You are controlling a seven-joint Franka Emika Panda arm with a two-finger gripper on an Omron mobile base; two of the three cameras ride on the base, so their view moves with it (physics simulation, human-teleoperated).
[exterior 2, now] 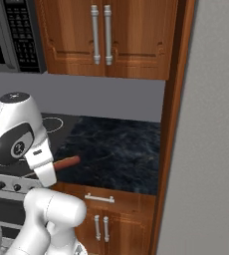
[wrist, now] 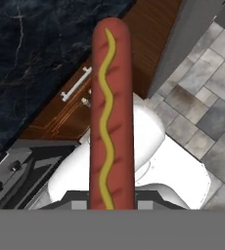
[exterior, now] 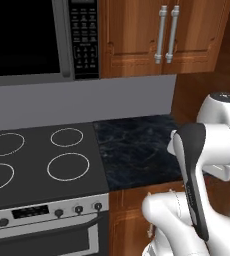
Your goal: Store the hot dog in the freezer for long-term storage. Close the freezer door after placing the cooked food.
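Over the near edge of the dark marble surface, the hot dog sticks out from behind the robot's white wrist, up in the air and not touching the stone. From the hand view the hot dog looks long and red-brown with a wavy yellow line of mustard, and its near end sits in the hand, which is clamped on it. Left of the surface is the black stove with white ring burners. Brown wooden cabinets hang above. On the right stands the tall grey freezer, its front flat and closed.
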